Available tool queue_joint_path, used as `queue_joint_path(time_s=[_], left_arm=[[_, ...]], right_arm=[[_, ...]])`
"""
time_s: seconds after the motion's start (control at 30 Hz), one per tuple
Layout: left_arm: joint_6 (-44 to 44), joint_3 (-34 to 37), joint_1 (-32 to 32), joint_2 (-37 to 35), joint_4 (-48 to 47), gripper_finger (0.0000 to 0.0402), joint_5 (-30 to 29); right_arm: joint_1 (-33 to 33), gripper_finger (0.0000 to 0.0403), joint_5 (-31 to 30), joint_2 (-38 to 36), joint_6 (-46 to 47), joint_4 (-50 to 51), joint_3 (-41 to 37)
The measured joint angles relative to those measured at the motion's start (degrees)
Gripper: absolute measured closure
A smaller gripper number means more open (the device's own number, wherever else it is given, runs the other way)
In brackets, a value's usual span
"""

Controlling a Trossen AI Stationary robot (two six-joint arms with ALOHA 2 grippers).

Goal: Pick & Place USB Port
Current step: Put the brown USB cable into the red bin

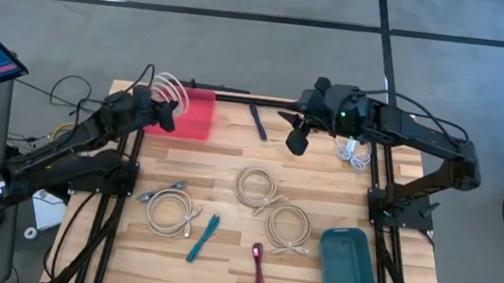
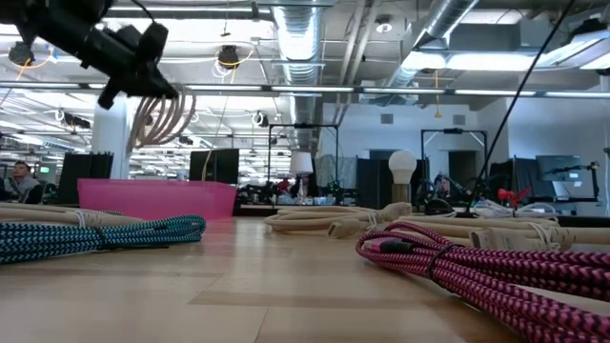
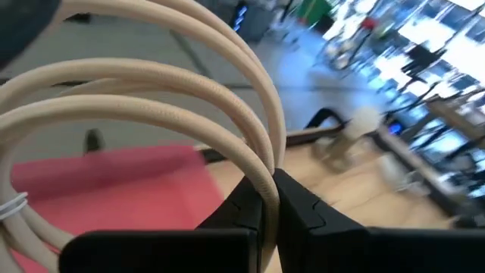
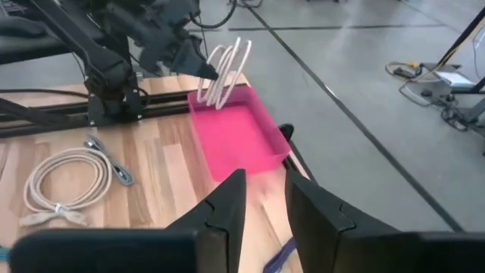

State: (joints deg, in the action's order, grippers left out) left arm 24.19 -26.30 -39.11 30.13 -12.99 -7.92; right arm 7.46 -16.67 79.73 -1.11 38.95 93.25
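A coil of beige USB cable [image 1: 169, 87] hangs in the air over the left end of the pink tray [image 1: 196, 118] at the table's far left, with my left gripper [image 1: 164, 108] shut on it. The right wrist view shows the same coil [image 4: 224, 70] standing on edge above the tray [image 4: 236, 138]. My right gripper [image 1: 296, 145] hovers open and raised over the far middle of the table, with nothing between its fingers [image 4: 229, 199]. My left gripper pinches the coil's bundled strands [image 3: 264, 168] between its two fingers, at one spot on the loop's rim. The fingers come from the table's left, slanting a little down. The coil [image 2: 162, 116] hangs clear of the tray and the table.
On the table lie three more beige coils [image 1: 256, 188] [image 1: 290, 228] [image 1: 171, 210], a teal cable [image 1: 202, 239], a magenta cable [image 1: 258, 271], a purple cable [image 1: 258, 121] and a white cable [image 1: 353, 155]. A teal tray [image 1: 348, 263] stands near right.
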Motion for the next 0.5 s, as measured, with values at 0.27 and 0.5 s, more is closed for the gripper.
queue_joint_path(time_s=[0.27, 0.5], left_arm=[[-2.8, 0.0, -4.9, 8.3, -1.3, 0.0391, -0.2], [-2.7, 0.0, -5.7, 16.2, 1.2, 0.0391, 1.3]], right_arm=[[-0.7, 0.0332, -0.1, -0.3, 0.7, 1.5, 0.0], [-0.7, 0.0332, -0.2, -0.2, 0.7, 1.5, 0.0]])
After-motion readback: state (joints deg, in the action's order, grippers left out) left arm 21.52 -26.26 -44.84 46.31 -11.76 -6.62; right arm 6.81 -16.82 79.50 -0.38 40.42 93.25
